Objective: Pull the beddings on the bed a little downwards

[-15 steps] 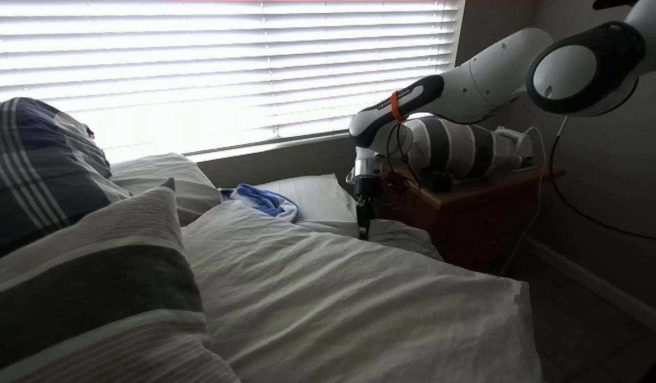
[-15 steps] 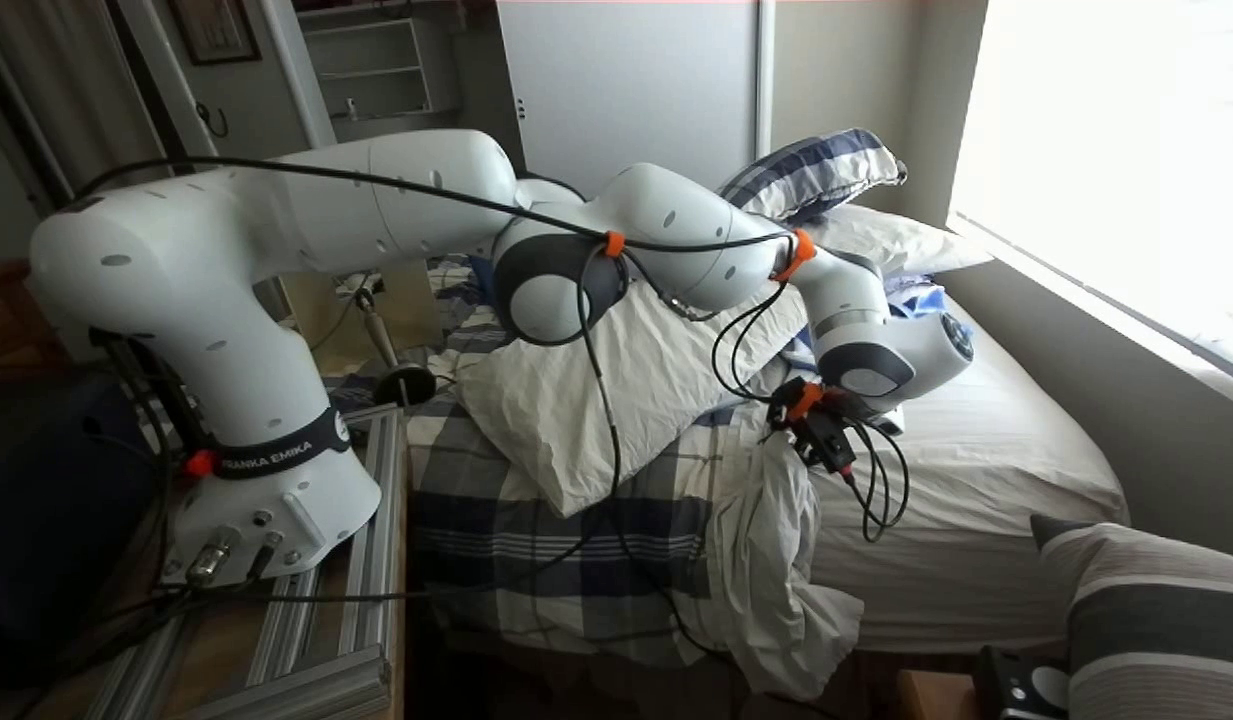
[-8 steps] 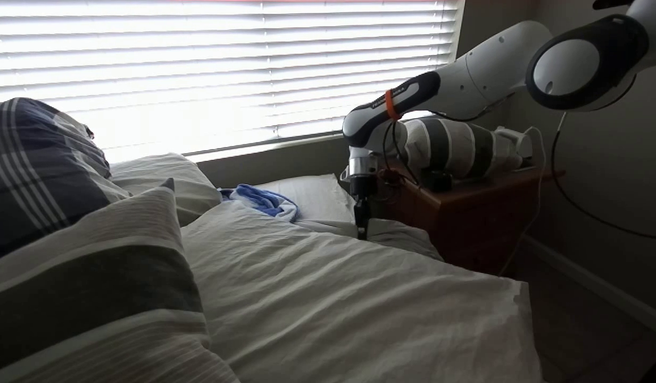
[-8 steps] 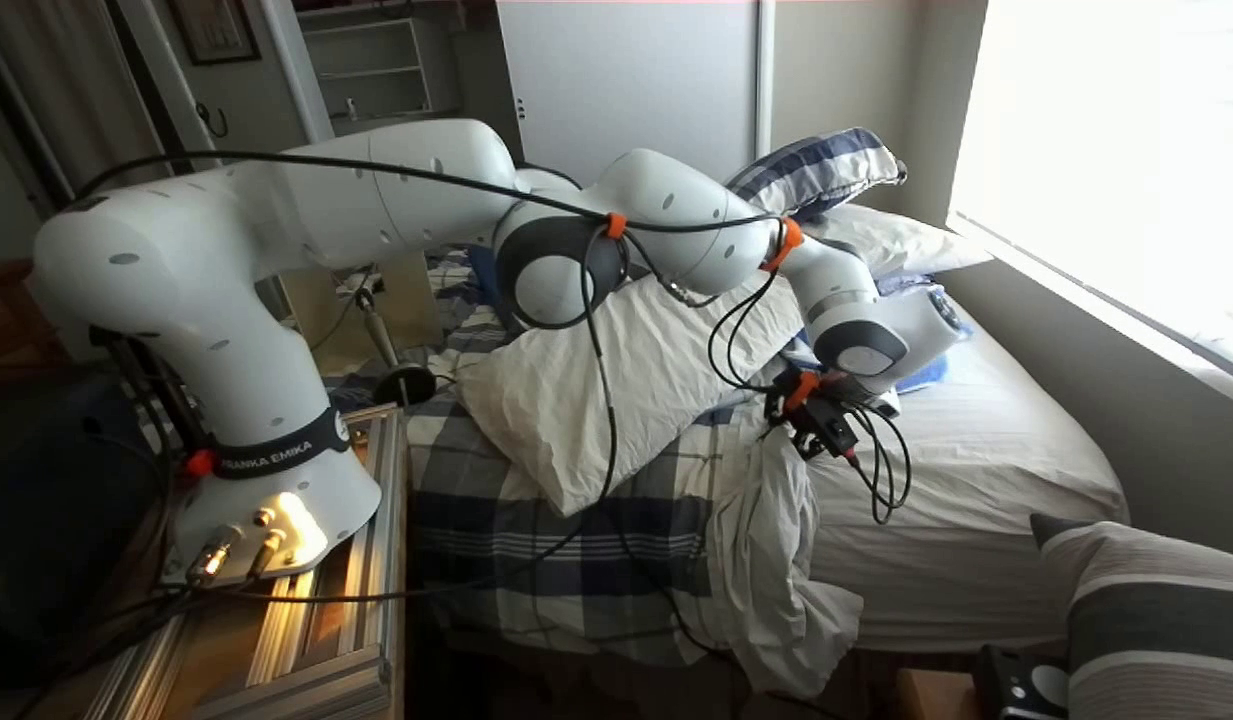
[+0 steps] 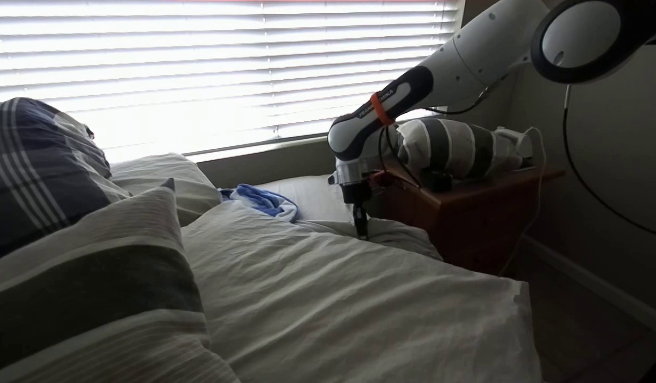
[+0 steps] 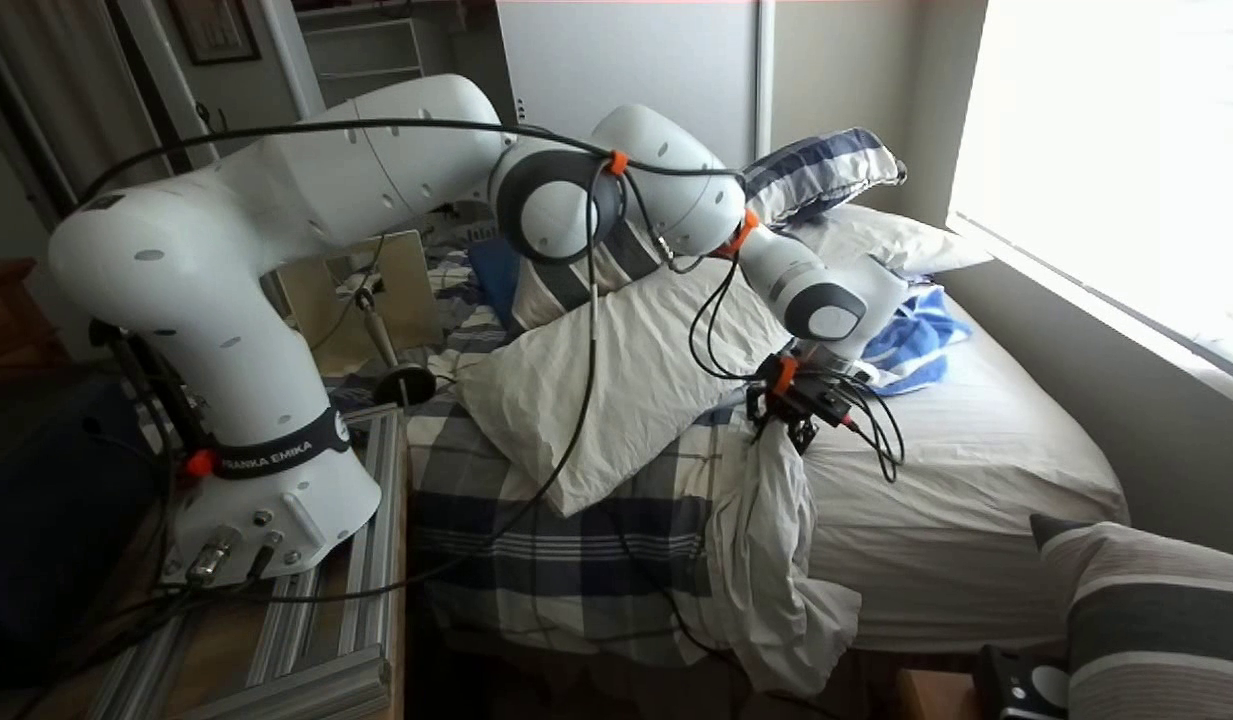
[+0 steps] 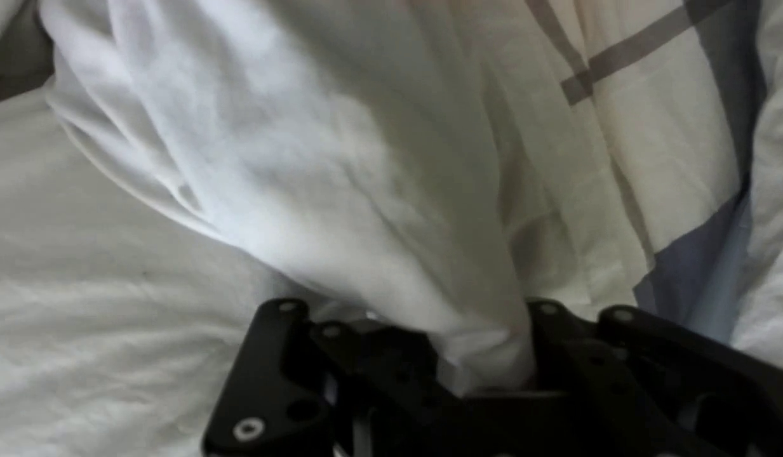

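Observation:
The off-white beddings (image 6: 776, 560) hang in a wrinkled bunch over the near side of the bed (image 6: 986, 480). In the wrist view the same cloth (image 7: 340, 190) narrows to a fold between the fingers. My gripper (image 7: 483, 355) is shut on this fold, its fingers apart by the cloth's thickness. In an exterior view my gripper (image 6: 779, 422) stands above the bunch, which is drawn up into it. In an exterior view the gripper (image 5: 362, 236) points down behind a large off-white piece (image 5: 354, 298). The fingertips are hidden by cloth.
A white pillow-like piece (image 6: 626, 380) and plaid cover (image 6: 566, 550) lie beside the bunch. A blue towel (image 6: 911, 345) lies beyond the gripper. A wooden nightstand (image 5: 482, 213) with a banded pillow (image 5: 450, 146) stands beside the bed. Cables hang from the arm. The window wall borders the bed.
The arm's middle joints have risen, and the wrist has moved back toward the base and tilted. The gripper has shifted slightly, and the held cloth is drawn up tighter. The towel shows more.

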Available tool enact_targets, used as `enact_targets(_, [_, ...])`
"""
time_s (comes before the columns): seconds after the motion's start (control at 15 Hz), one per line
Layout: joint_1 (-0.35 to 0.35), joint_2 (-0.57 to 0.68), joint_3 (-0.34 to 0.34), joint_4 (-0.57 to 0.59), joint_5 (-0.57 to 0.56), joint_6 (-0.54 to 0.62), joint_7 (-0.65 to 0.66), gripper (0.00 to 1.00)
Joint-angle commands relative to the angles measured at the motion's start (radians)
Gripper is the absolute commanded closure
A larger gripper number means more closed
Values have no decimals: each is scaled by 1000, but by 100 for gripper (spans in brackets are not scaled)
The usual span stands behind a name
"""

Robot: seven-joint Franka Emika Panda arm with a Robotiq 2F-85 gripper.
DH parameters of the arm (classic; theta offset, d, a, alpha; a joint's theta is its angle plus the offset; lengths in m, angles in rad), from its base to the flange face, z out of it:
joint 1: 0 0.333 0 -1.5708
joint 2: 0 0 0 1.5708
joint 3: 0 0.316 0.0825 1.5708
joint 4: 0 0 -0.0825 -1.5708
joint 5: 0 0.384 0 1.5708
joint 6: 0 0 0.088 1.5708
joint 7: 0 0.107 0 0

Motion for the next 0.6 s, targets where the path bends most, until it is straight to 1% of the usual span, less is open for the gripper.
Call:
enact_targets(0.0, [33, -118, -16, -228, -70, 43, -91, 98])
enact_targets(0.47, [37, -225, -1, -419, -149, 191, -310, 98])
enact_targets(0.53, [33, -133, 2, -238, -128, 191, -243, 93])
